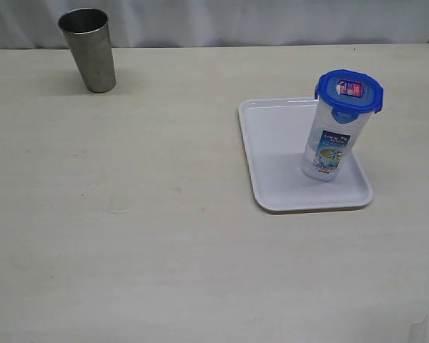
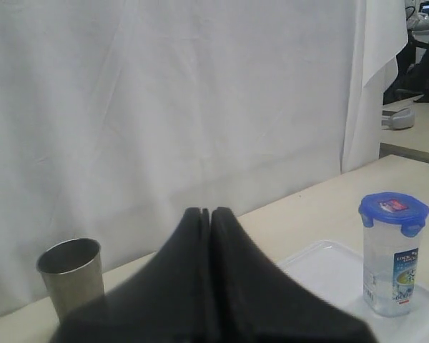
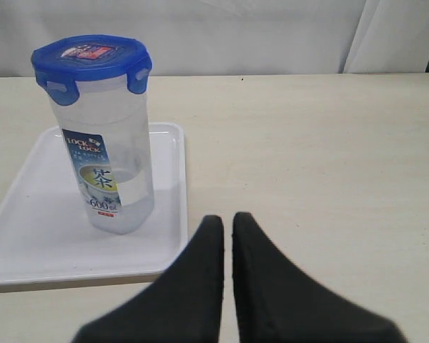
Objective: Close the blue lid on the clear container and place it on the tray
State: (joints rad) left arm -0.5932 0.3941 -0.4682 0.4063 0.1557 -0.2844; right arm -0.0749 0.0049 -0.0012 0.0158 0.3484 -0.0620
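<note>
The clear container (image 1: 330, 139) stands upright on the white tray (image 1: 272, 153), right of the table's middle, with the blue lid (image 1: 349, 91) sitting on top of it. The right wrist view shows the same container (image 3: 109, 164), lid (image 3: 91, 61) and tray (image 3: 28, 243). My right gripper (image 3: 227, 221) is shut and empty, off the tray's edge. My left gripper (image 2: 206, 212) is shut and empty, well away from the container (image 2: 391, 271), lid (image 2: 393, 209) and tray (image 2: 322, 268). Neither gripper shows in the exterior view.
A grey metal cup (image 1: 89, 48) stands at the table's far left; it also appears in the left wrist view, the cup (image 2: 71, 277) being beside my left fingers. A white curtain (image 2: 164, 107) hangs behind the table.
</note>
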